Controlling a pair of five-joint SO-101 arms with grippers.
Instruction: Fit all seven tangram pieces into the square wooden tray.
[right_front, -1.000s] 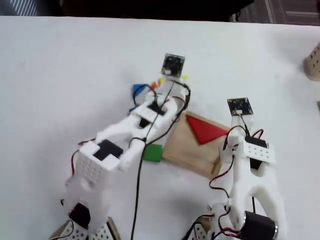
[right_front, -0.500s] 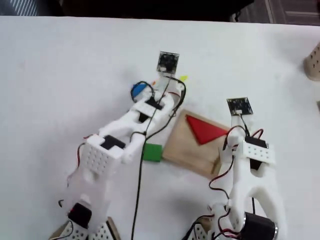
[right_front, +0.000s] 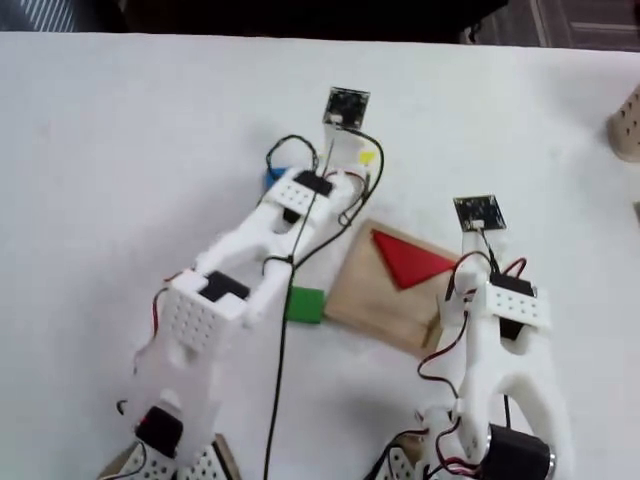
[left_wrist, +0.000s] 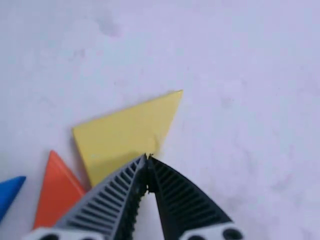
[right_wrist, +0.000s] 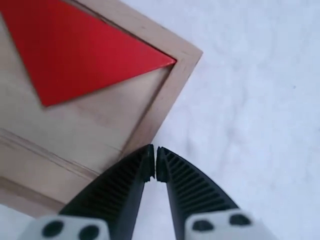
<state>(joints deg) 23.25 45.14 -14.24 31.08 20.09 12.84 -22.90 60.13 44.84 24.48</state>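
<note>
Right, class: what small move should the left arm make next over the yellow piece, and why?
Probably open the left arm's jaws and ease down to straddle the near edge of the yellow piece. The jaws are shut with their tips at that edge. The piece lies flat on the table, outside the tray, where a red triangle already sits.

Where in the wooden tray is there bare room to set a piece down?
The tray floor is bare between the red triangle and the rim by the green piece. Crowded: yellow triangle, orange piece and blue piece cluster at the left gripper.
</note>
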